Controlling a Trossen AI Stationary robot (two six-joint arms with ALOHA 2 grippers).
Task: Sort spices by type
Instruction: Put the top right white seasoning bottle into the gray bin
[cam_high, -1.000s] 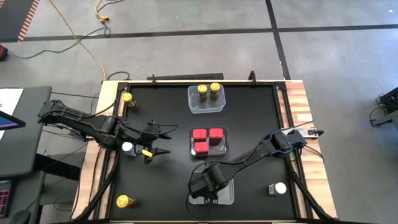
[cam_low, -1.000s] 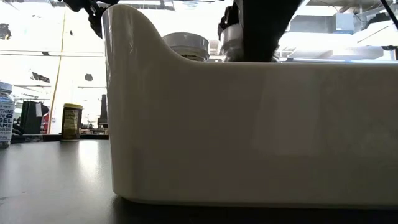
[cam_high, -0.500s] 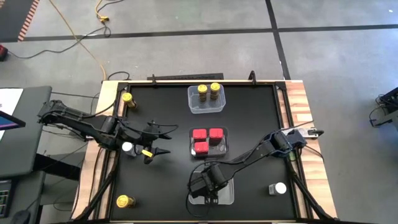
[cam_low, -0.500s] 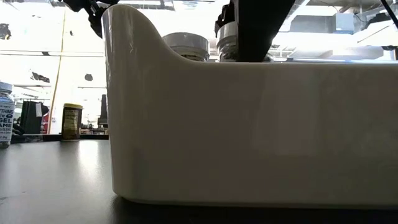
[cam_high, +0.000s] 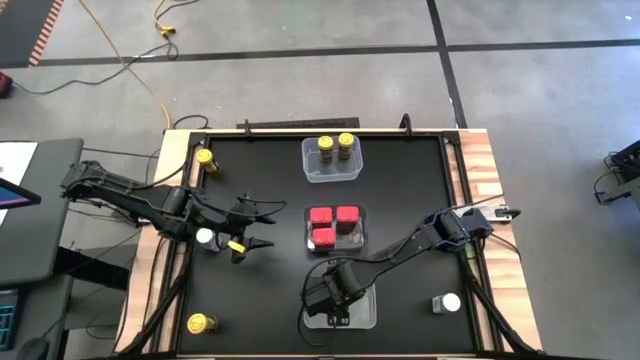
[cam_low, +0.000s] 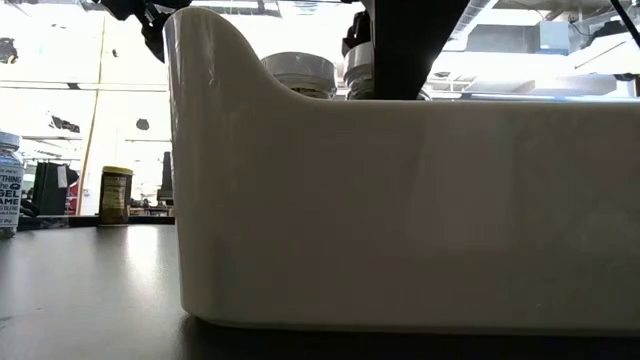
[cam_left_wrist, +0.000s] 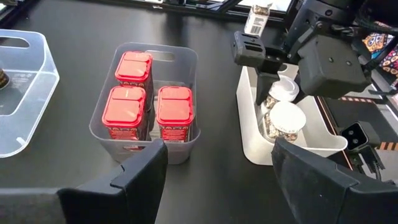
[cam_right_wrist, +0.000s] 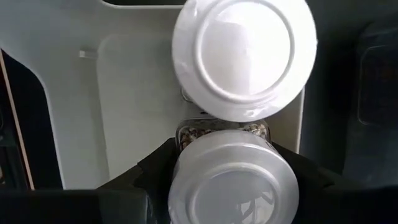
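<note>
Glossy white plastic tub (cam_low: 400, 210); matt black table (cam_high: 400, 180), seemingly smooth.

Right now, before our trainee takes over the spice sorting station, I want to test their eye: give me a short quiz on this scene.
1. True or false: the clear tub of red tins holds four tins.
2. The right gripper is above: A) the yellow-capped jars' tub, B) the white tub, C) bare table.
3. How many yellow-capped jars stand outside any tub?
Key: 1 false, three; 2 B; 3 two.
</note>
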